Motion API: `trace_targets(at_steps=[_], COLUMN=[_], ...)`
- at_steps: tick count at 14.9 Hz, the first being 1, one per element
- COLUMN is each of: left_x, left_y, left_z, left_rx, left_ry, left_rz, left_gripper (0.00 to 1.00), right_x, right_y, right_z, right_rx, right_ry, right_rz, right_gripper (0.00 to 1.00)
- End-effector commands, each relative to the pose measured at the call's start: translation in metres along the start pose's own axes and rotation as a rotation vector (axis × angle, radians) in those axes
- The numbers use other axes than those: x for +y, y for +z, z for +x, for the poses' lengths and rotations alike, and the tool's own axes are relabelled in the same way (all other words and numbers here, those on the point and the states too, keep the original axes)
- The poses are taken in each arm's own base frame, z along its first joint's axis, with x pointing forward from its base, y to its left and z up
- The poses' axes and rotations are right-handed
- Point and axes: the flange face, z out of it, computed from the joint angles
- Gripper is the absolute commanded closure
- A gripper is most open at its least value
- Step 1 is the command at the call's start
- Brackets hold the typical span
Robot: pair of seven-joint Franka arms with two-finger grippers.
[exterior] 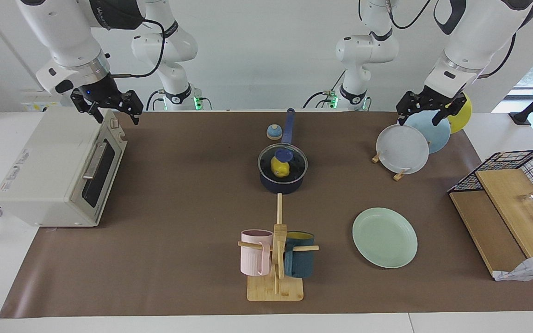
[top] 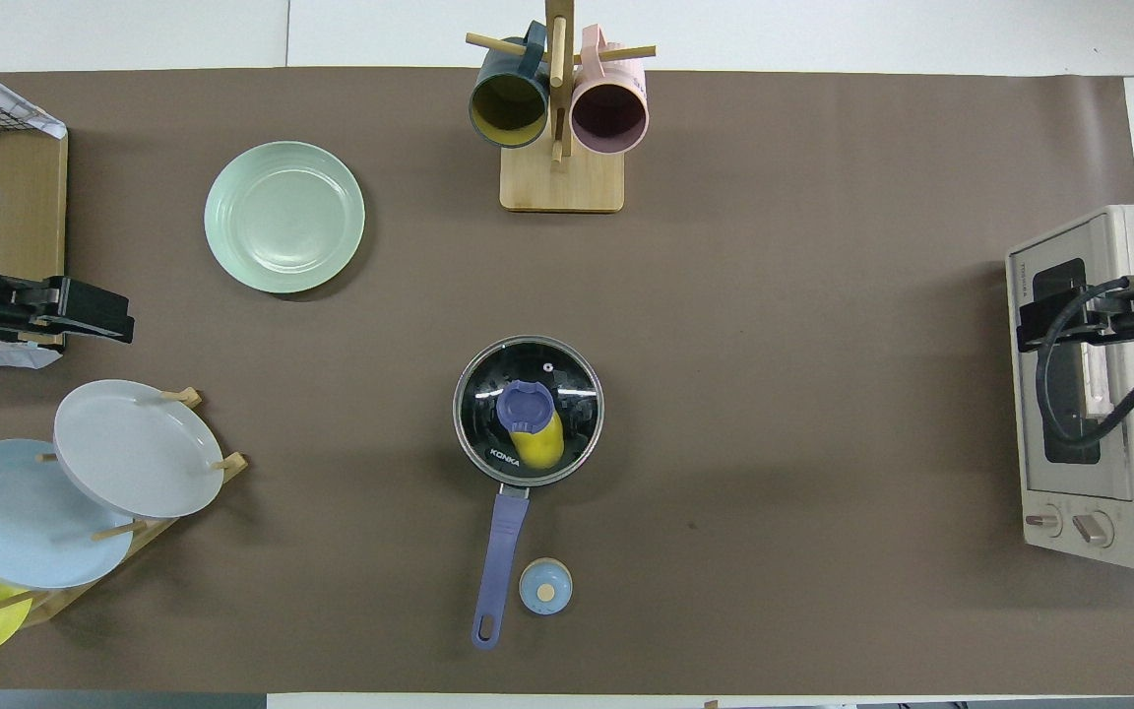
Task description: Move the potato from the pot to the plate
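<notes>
Two white glossy arms, rounded segments, dark grey joint bands, silver wrist rings. Black cables looped along links. Black two-finger left gripper and right gripper.

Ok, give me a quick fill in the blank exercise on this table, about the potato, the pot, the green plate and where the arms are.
1. The potato lies inside the pot, under a glass ____.
2. The mint-green plate carries ____.
3. The left end effector hangs over the rack of ____.
4. The right end effector hangs over the ____.

Missing words: lid; nothing; plates; toaster oven
</notes>
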Motion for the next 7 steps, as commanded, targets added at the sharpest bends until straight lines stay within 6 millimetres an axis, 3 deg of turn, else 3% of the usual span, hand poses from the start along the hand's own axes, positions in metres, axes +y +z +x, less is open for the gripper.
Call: trace_targets(at_steps=[1,7], left_x=[-0.0026,-0.0026], left_y=[-0.0002,-0.0002], left_z=[-0.0071,-0.0071], left_rx=[0.005,0.005], left_ry=[-0.012,-0.012], left_rz=[-0.007,-0.007], left_gripper=[0.0,0.0], right_x=[0.0001,-0.0065], right_y=[-0.0026,-0.0017], right_z=[-0.0048,-0.0054], right_rx=[0.006,0.006], right_ry=[-0.026,-0.034], right_rz=[0.018,0.016], right_gripper=[0.0,0.0])
